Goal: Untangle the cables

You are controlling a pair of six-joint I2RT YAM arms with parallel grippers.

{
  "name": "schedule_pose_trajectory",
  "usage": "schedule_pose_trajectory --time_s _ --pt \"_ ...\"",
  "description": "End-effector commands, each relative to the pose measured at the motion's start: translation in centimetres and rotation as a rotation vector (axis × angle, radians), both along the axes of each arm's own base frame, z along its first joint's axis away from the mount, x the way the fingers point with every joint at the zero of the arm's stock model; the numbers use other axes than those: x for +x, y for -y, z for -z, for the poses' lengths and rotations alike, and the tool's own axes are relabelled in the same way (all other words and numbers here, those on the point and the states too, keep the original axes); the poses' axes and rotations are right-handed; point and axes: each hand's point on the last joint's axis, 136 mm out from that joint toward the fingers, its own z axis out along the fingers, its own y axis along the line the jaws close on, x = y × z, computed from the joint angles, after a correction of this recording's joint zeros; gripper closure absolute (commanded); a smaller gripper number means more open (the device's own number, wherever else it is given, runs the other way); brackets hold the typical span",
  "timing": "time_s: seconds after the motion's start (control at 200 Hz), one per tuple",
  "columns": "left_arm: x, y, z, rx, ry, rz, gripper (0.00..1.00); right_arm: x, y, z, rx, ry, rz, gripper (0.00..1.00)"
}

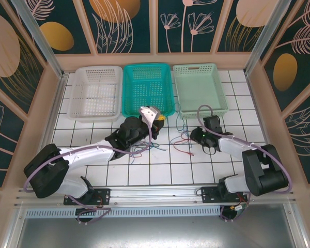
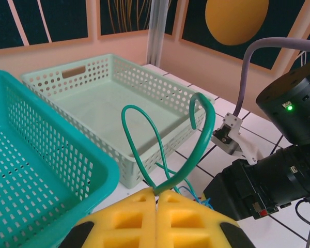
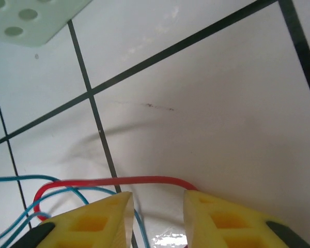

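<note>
Left wrist, hand point(image 2: 156, 196) pinching green cable point(image 2: 212, 121)

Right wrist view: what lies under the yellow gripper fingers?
A thin red cable arcs across the gap between the right gripper's open yellow fingers, with blue cables beside it on the white tiled table. Where they run beneath the fingers is covered.
</note>
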Motion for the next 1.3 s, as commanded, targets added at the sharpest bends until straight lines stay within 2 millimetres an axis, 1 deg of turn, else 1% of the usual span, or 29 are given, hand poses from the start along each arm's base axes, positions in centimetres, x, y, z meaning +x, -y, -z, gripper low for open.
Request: schedule_pose_trajectory --time_s 0.0,0.065,0.17,0.215,0.35,0.505,0.641,0.756,0.836,0.886,0.961,1.026,1.161,1.236,1.296 --pt "-0.4 0.2 1.0 0.038 -0.009 0.023 1.0 -0.5 0.3 -0.9 -0.04 0.046 -0.029 0.52" --pt "-0.2 0.2 1.7 0.048 -0.029 0.014 1.0 -0.7 0.2 -1.7 -0.052 0.068 -0.046 0.44" --pt "0.8 -0.2 3.1 0.102 -0.067 -0.044 1.0 -1.8 -0.3 -2.4 -0.036 0.07 -0.088 0.39" --pt "1.0 -0.3 3.5 0.123 -0.08 -0.06 1.0 -2.3 -0.6 -2.5 -0.035 0.059 -0.099 0.39" --pt "1.7 -0.3 4.0 0.151 -0.106 -0.091 1.0 -3.8 -1.0 -1.8 -0.073 0.021 -0.118 0.39" --pt "2.2 0.1 4.6 0.185 -0.134 -0.102 1.0 -4.4 -2.0 -1.9 -0.104 0.034 -0.188 0.4" --pt "2.2 0.3 5.0 0.198 -0.153 -0.099 1.0 -4.7 -1.9 -2.1 -0.146 0.058 -0.222 0.42" --pt "2.1 0.4 5.3 0.202 -0.16 -0.088 1.0 -4.3 -2.6 -2.7 -0.153 0.122 -0.266 0.42" --pt "1.8 0.5 5.4 0.204 -0.165 -0.073 1.0 -3.4 -2.4 -3.0 -0.175 0.161 -0.253 0.37" --pt "1.6 0.5 5.5 0.205 -0.17 -0.065 1.0 -2.7 -3.2 -3.6 -0.159 0.201 -0.278 0.36" --pt "1.4 0.5 5.4 0.204 -0.174 -0.056 1.0 -2.0 -4.1 -3.8 -0.138 0.219 -0.299 0.34" --pt "1.3 0.3 5.2 0.198 -0.178 -0.057 1.0 -1.4 -4.2 -3.1 -0.165 0.188 -0.307 0.35" --pt "1.1 0.3 4.6 0.186 -0.177 -0.055 1.0 -1.3 -4.9 -1.7 -0.173 0.141 -0.351 0.36" --pt "1.0 0.4 4.5 0.185 -0.183 -0.043 1.0 -1.1 -4.8 -1.3 -0.171 0.146 -0.333 0.37" --pt "0.9 0.4 4.4 0.183 -0.186 -0.042 1.0 -0.8 -4.3 -0.8 -0.175 0.141 -0.293 0.41"
